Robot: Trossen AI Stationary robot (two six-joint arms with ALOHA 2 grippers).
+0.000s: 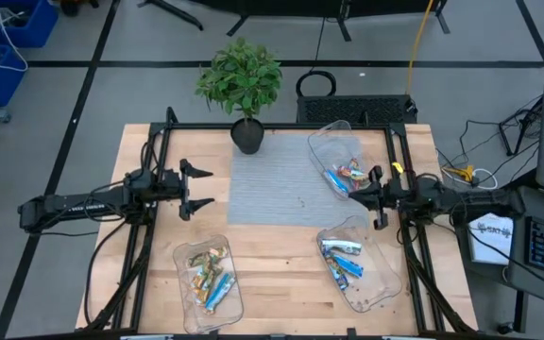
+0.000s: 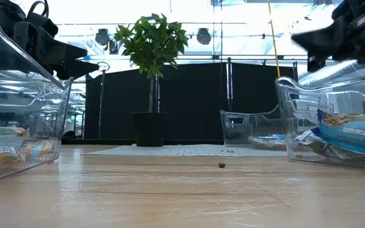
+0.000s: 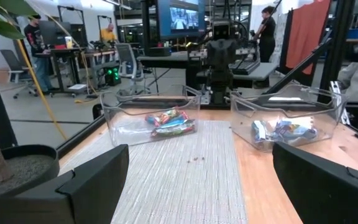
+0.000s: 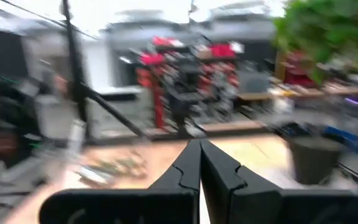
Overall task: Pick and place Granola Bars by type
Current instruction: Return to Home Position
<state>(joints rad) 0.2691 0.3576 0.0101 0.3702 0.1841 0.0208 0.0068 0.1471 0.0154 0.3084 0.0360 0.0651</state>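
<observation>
The granola bars lie sorted in three clear trays. A few orange-red bars [image 1: 349, 174] and a blue one occupy the far right tray, blue ones [image 1: 341, 257] the near right tray, and gold-yellow ones [image 1: 206, 269], with a blue wrapper among them, the near left tray. My left gripper [image 1: 199, 189] hovers open at the grey mat's left edge, pointing right; its wrist view shows it empty [image 3: 204, 186]. My right gripper [image 1: 355, 194] hangs shut between the two right trays, pointing left, and nothing shows between its fingers [image 4: 199, 163].
A grey mat [image 1: 272, 189] covers the table's middle, with a few crumbs on it. A potted plant [image 1: 246, 132] stands at the mat's far edge. Black frame rails [image 1: 159, 151] run along the table's left, right and far sides. People stand in the room beyond [image 3: 33, 31].
</observation>
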